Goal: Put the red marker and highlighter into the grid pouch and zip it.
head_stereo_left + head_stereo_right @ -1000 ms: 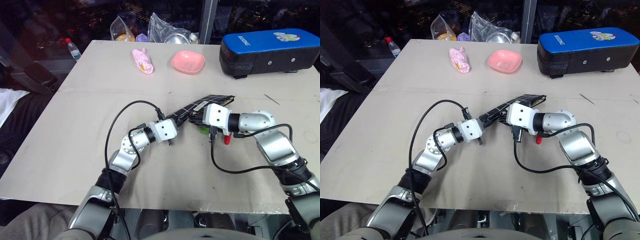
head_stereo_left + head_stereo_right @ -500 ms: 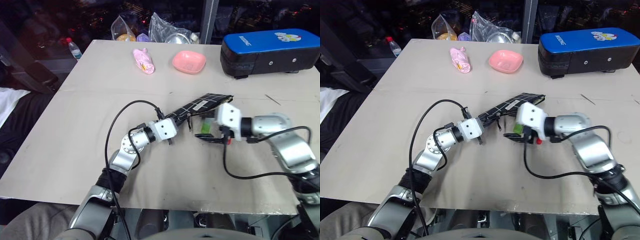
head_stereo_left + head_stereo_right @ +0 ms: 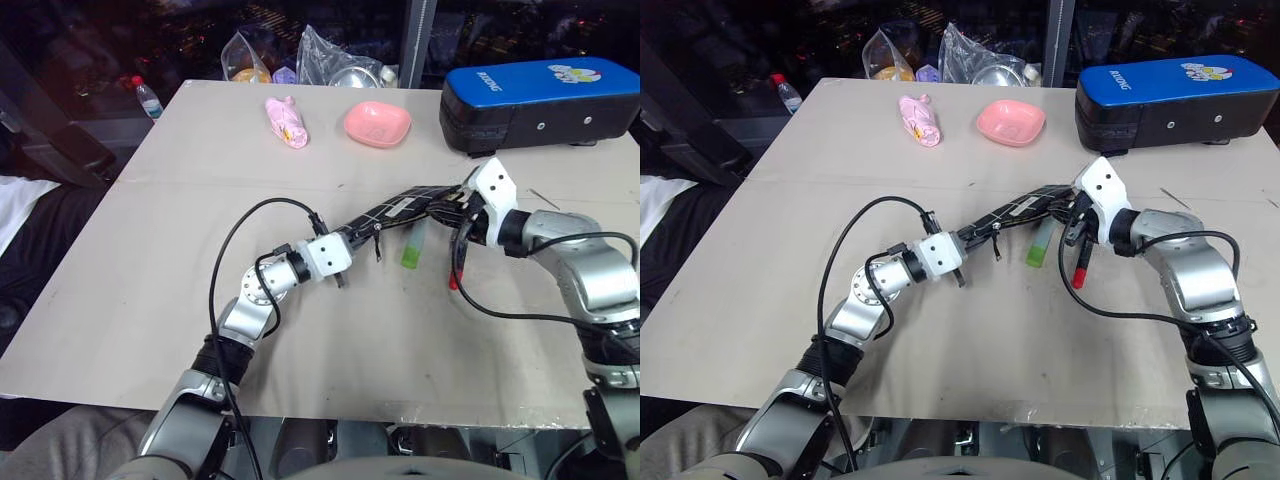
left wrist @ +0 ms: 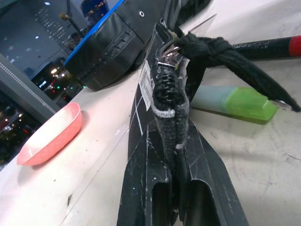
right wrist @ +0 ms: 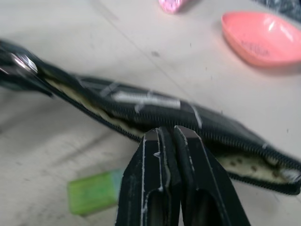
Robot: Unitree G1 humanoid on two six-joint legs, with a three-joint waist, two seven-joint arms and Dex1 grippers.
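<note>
Beige tabletop [image 3: 150, 270] carries everything, and at its middle the left gripper [image 3: 352, 240] is clamped on the near end of the grid pouch [image 3: 395, 212], holding it up on edge. Beside the pouch lie the highlighter [image 3: 412, 247] and the red marker [image 3: 1081, 262]. At the pouch's far end, the right gripper [image 3: 455, 205] pinches its open zipper edge.

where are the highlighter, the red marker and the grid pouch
highlighter [image 3: 1038, 246]: right eye view, on its green body.
red marker [image 3: 1080, 265]: right eye view, on its dark shaft above the red end.
grid pouch [image 3: 400, 210]: left eye view, on the gridded fabric near the white label.
</note>
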